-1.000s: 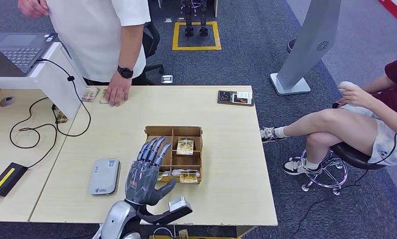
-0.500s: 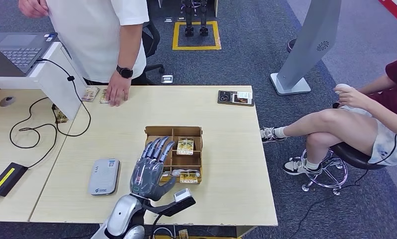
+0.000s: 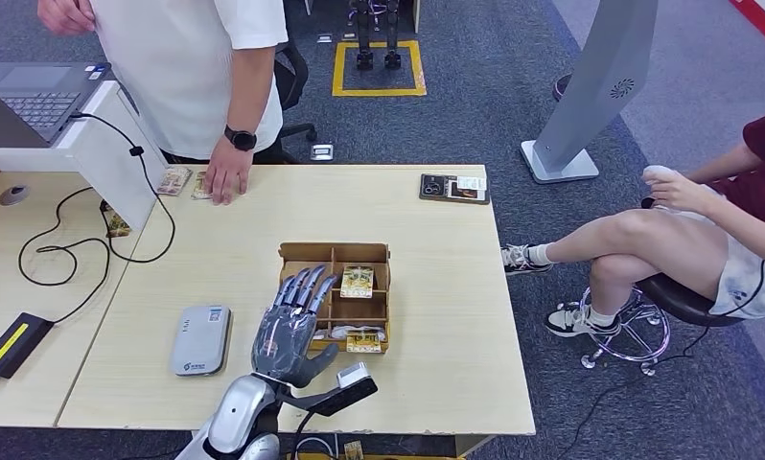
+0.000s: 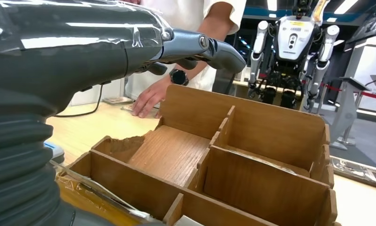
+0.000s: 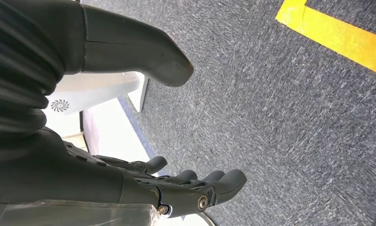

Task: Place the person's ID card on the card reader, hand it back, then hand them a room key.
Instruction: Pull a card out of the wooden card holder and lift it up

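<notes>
Since a second ago the left hand (image 3: 288, 331) has slid toward 3 o'clock, its spread, empty fingers now over the near-left cells of the wooden tray (image 3: 382, 254) on the table (image 3: 446, 335). At 10 o'clock a standing person's hand (image 3: 223, 178) rests on cards (image 3: 173, 180). The card reader (image 3: 201, 339) lies at 9 o'clock of the tray. Room keys (image 3: 357, 281) sit inside it. The right hand (image 5: 129, 183) hangs wide, empty, above carpet.

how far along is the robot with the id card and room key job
Nothing looks finished. The card reader has no card on it, and the person's hand rests on cards at the table's far edge. In hand: the left hand, holding nothing, hovers over the wooden tray with its fingers apart. Reading, returning and the key handover all remain.
</notes>
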`<act>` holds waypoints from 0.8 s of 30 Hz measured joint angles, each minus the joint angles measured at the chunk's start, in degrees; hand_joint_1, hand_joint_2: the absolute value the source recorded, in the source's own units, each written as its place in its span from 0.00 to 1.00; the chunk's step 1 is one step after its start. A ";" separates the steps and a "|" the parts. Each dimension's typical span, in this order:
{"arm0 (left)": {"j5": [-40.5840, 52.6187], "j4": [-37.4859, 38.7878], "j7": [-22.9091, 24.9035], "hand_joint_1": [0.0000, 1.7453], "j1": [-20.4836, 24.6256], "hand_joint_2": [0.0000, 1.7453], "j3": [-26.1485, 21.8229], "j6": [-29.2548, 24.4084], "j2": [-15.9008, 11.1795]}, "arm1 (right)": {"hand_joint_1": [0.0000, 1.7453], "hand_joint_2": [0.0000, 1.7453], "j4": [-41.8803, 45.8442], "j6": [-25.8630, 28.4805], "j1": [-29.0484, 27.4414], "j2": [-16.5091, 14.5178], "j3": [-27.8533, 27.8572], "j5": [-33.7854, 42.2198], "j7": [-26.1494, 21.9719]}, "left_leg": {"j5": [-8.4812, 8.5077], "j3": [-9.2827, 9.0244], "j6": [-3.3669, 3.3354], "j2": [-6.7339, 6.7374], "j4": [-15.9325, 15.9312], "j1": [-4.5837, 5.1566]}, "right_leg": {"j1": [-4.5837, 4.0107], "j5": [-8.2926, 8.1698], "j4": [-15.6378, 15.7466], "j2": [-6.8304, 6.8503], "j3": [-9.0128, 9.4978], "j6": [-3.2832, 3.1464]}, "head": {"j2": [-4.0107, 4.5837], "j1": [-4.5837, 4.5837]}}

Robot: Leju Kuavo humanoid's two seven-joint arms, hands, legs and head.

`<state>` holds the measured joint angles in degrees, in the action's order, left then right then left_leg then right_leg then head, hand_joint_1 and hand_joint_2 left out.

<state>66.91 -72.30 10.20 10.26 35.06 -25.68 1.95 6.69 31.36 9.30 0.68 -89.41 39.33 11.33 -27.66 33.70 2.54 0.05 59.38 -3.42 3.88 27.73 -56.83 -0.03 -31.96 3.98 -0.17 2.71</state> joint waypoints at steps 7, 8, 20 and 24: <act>0.14 0.00 0.65 1.00 -0.02 1.00 0.00 -0.50 -0.01 | 0.00 1.00 0.00 0.09 0.01 0.00 -0.01 -0.01 0.02 | 0.00 0.01 0.00 0.00 0.00 0.00 | 0.00 0.00 0.00 0.00 0.00 0.00 | 0.00 0.01; 0.20 0.01 0.69 1.00 -0.03 1.00 0.00 -0.56 -0.01 | 0.00 1.00 0.00 0.09 0.01 0.00 -0.01 -0.02 0.02 | 0.00 0.01 0.00 0.00 0.00 0.00 | 0.00 0.00 0.00 0.00 0.00 0.00 | 0.00 0.01; 4.03 1.10 2.04 1.00 -0.43 1.00 0.00 -0.73 -0.27 | 0.00 1.00 0.02 0.09 0.03 0.00 -0.01 -0.86 0.10 | 0.00 0.02 0.00 0.00 0.00 0.00 | 0.00 0.00 0.00 0.01 0.00 0.00 | 0.00 0.00; 5.17 1.52 2.12 1.00 -0.51 1.00 0.00 -0.67 -0.57 | 0.00 1.00 0.04 0.09 0.06 0.00 -0.01 -0.90 0.10 | 0.00 0.02 0.00 0.00 0.00 0.00 | 0.00 0.00 0.00 0.01 0.00 0.00 | 0.00 0.00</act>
<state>72.08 -70.78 12.32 9.75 35.06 -26.34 1.38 6.73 31.45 9.37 0.68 -89.42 38.44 11.43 -27.67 33.72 2.54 0.05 59.38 -3.42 3.88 27.73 -56.83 -0.02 -31.96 3.98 -0.17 2.71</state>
